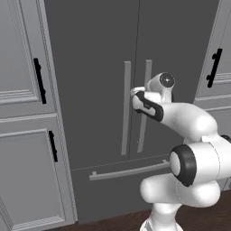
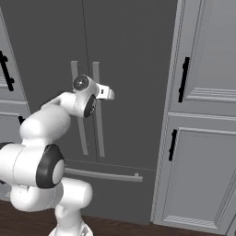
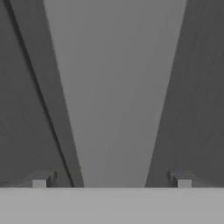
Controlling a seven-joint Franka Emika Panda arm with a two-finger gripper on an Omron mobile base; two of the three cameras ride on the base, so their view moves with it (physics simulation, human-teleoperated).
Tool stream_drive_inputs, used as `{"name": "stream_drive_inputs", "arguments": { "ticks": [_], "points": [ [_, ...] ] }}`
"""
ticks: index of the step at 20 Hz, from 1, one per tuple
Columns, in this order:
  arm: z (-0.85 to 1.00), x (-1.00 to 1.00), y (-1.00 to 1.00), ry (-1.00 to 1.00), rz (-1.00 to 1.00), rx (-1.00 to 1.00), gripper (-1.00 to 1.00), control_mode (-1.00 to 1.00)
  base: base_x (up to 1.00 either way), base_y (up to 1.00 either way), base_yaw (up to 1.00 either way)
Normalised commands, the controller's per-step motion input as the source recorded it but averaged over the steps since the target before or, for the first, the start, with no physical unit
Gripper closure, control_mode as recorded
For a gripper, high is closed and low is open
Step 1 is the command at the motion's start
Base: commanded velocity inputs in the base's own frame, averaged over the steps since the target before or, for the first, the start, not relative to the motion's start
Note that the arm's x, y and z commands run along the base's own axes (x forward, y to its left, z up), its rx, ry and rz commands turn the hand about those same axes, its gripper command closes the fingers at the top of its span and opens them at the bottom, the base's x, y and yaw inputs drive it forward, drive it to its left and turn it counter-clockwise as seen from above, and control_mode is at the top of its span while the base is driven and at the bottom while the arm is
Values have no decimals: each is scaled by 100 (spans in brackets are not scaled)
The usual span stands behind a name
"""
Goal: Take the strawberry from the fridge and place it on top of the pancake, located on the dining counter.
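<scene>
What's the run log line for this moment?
fridge: doors shut | gripper: jaws open astride right door's handle, not closed | strawberry: not yet fetched

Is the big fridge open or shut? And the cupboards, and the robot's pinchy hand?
fridge: both doors and the bottom drawer shut.
gripper: open, fingers spread on either side of a fridge door handle, not yet closed on it.
left cabinet: doors shut.
right cabinet: doors shut.
</scene>
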Motion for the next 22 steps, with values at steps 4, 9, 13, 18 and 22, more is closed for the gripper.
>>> {"name": "stream_drive_inputs", "arguments": {
  "ticks": [4, 9, 13, 18, 22],
  "points": [
    [-5, 64, 0, -2, 0, 0, 100, -100, 0, 0, 0],
    [-16, 71, 0, 0, 0, 0, 100, -100, 0, 0, 0],
    [-6, 8, -9, 0, -1, 0, 100, -100, 0, 0, 0],
    [-11, -63, -65, 0, -1, 5, 100, -100, 0, 0, 0],
    [-16, -100, -95, 0, -4, 11, 100, -100, 0, 0, 0]
  ]
}}
